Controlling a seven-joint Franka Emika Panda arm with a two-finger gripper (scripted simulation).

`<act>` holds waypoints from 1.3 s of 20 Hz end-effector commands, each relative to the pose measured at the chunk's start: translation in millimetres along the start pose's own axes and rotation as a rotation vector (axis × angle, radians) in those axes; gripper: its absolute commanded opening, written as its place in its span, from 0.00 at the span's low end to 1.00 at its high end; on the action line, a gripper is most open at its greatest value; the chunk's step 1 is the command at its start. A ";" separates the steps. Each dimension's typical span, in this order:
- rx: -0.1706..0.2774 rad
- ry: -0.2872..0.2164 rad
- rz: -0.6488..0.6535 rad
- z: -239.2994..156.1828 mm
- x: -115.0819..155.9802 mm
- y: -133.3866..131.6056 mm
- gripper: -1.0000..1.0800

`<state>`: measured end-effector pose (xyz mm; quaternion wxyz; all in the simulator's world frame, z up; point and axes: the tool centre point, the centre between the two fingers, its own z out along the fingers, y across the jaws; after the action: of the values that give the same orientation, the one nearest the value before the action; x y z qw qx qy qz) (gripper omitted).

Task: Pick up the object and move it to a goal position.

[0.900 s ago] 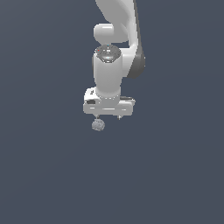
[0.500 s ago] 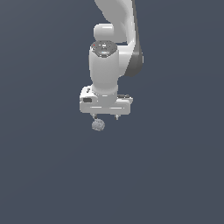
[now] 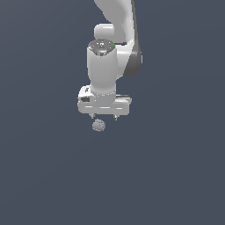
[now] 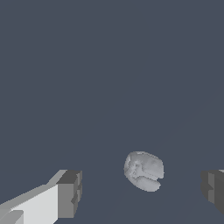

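One small grey lumpy chunk with rough, bumpy surface [image 4: 144,171] [image 3: 98,125] lying on plain dark grey floor [image 3: 176,176], just under white two-finger gripper [image 3: 103,117]. Gripper spread wide; chunk between grey finger pads [image 4: 70,194], touching neither. White arm [image 3: 114,26] upright above.

Background [image 3: 39,176]: uniform dark slate blue-grey in both views, no visible walls, furniture, windows or horizon. Lighting even and diffuse. Wrist view shows one faint, slightly lighter diagonal line.
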<state>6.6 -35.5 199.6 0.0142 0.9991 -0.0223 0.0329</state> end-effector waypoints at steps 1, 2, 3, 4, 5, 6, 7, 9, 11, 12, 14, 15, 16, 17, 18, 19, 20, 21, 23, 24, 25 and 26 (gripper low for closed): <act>0.003 -0.006 0.025 8.4 -3.9 3.2 0.96; 0.004 -0.008 0.039 13.0 -6.1 5.0 0.96; 0.006 -0.012 0.056 18.3 -8.7 6.9 0.96; 0.007 -0.015 0.075 24.1 -11.7 8.9 0.96; 0.009 -0.020 0.095 30.6 -15.1 11.3 0.96; 0.011 -0.024 0.119 37.7 -19.0 14.0 0.96; 0.012 -0.029 0.144 45.3 -23.3 17.0 0.96; 0.015 -0.040 0.200 61.6 -33.4 23.5 0.96; 0.016 -0.049 0.250 75.7 -42.8 29.3 0.96; 0.016 -0.053 0.272 81.7 -47.0 31.8 0.96; 0.016 -0.060 0.308 91.5 -54.3 36.1 0.96; 0.016 -0.063 0.323 95.5 -57.4 37.8 0.96; 0.015 -0.065 0.336 98.8 -60.0 39.3 0.96; 0.015 -0.067 0.346 101.5 -62.2 40.5 0.96; 0.015 -0.069 0.354 103.6 -63.9 41.5 0.96; 0.015 -0.070 0.360 105.0 -65.1 42.2 0.96; 0.015 -0.070 0.364 105.9 -65.8 42.6 0.96; 0.015 -0.071 0.365 106.2 -66.0 42.7 0.96; 0.014 -0.071 0.358 105.3 -65.1 42.2 0.96; 0.014 -0.071 0.358 106.3 -65.2 42.1 0.96; 0.014 -0.071 0.358 108.0 -65.4 41.9 0.96; 0.014 -0.071 0.359 110.4 -65.7 42.1 0.96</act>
<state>-53.3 -77.9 89.0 0.0001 0.9798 -0.2002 0.0003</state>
